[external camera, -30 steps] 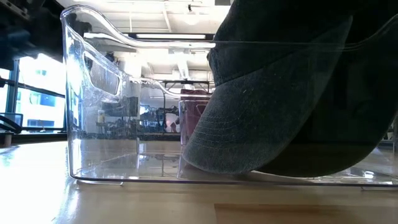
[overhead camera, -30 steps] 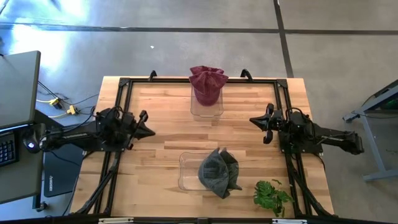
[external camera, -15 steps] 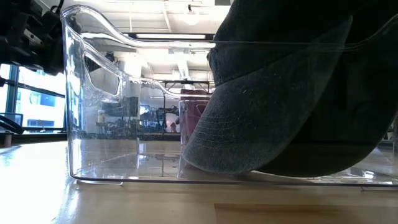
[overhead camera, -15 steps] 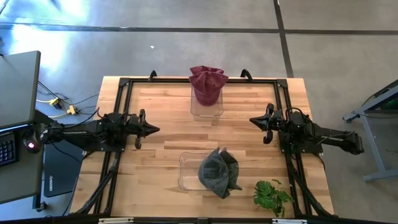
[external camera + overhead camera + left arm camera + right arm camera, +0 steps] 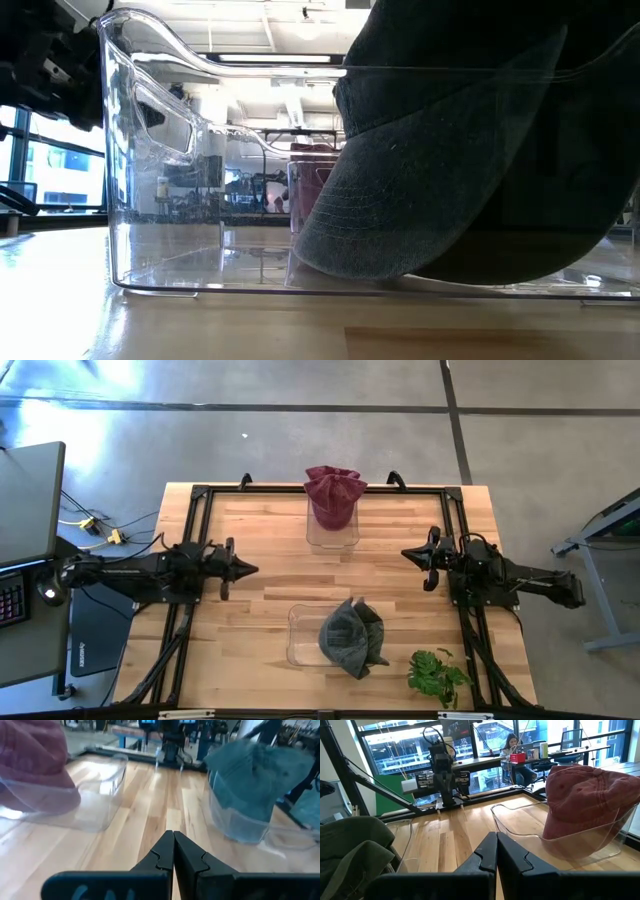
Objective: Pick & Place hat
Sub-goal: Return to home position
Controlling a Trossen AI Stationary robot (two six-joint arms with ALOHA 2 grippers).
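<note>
**Q:** Which step is in hand?

**A:** It looks like the closing one, with both arms heading to rest. Seen from above, the pale wooden table [image 5: 270,530] has the left gripper [image 5: 240,569] at 9 o'clock, its fingers clenched together on nothing. At 12 o'clock a wine-red fabric cap [image 5: 335,493] sits in the far clear plastic bin [image 5: 332,538]. At 6 o'clock a dark grey fabric cap [image 5: 352,638] fills the near clear plastic bin [image 5: 302,630], with part of it spilling over the rim. The right gripper [image 5: 410,553] is at 3 o'clock, also clenched and empty.

**Q:** What does the next move call for?

**A:** Probably only drawing each arm back towards its own table edge. Both caps appear placed, so nothing is left to grasp.

**Q:** Is anything else around, or in the way?

**A:** A green leafy sprig [image 5: 437,675] lies at 5 o'clock, well apart from both grippers. Bare wood separates each gripper from the bins, so the way back looks unobstructed. A person sits at a desk in the room beyond.
</note>
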